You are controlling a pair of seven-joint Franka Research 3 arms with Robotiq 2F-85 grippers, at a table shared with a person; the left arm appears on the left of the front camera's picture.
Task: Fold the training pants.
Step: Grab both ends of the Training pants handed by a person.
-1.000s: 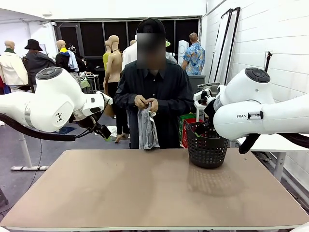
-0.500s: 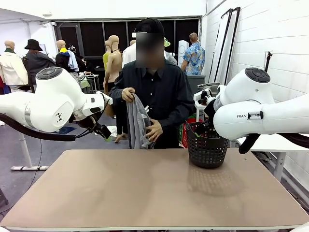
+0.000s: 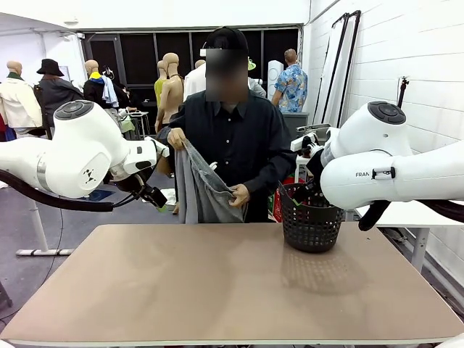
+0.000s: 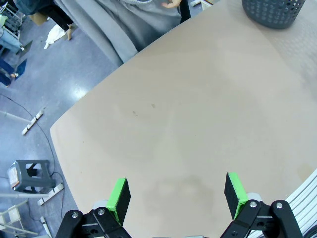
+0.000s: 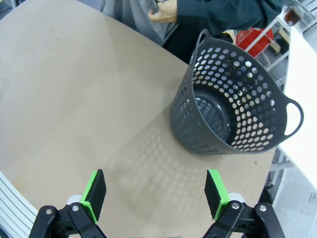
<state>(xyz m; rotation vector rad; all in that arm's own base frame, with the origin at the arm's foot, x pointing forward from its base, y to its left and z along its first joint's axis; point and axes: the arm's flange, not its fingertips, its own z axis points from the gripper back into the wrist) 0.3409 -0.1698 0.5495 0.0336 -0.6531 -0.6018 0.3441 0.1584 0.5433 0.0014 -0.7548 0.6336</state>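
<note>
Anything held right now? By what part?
Left gripper and right gripper open, empty. The person's hands hold the training pants by one stretched edge, likely the waistband.

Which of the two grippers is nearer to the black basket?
The right gripper: the basket stands just ahead of it, a little to one side. The left gripper has the basket far off, at the top edge of its view.
</note>
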